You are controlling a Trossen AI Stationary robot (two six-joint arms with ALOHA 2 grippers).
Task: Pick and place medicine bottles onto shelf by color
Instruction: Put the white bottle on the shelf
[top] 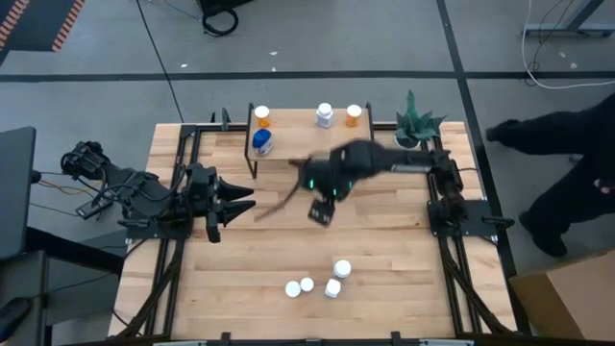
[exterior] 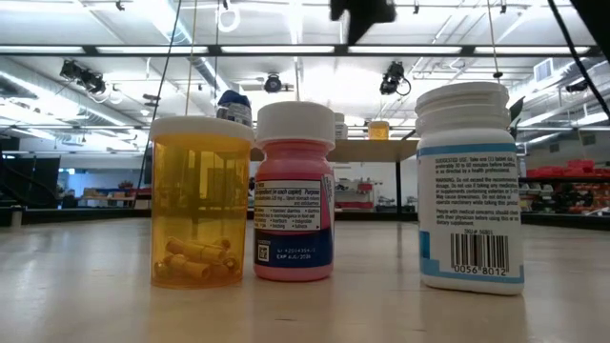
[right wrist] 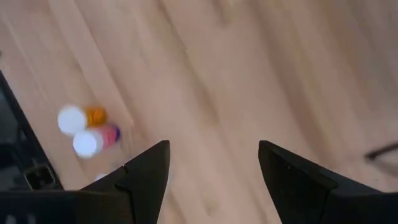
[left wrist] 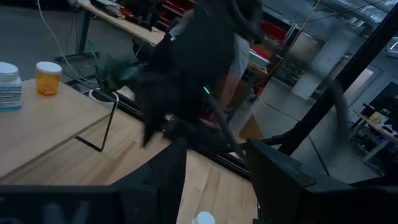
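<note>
The right end effector (top: 321, 213) hangs over the middle of the bench (top: 404, 279), fingers spread wide with nothing between them. The left end effector (top: 240, 203) is held high at the left side, also spread and empty.

On the shelf (top: 298, 127) at the far edge stand four bottles: an orange one (top: 261, 117), a blue one (top: 261, 142), a white one (top: 325, 115) and another orange one (top: 354, 115). A green plant (top: 416, 121) sits just beside the shelf. Four more bottles (top: 319, 282) stand near the front edge. Up close, one is yellow-orange with pills (exterior: 200, 202), one pink (exterior: 294, 192), one white with a barcode (exterior: 472, 188). The small writing is too tiny to read. A person in dark clothes (top: 567, 163) stands right of the bench.
</note>
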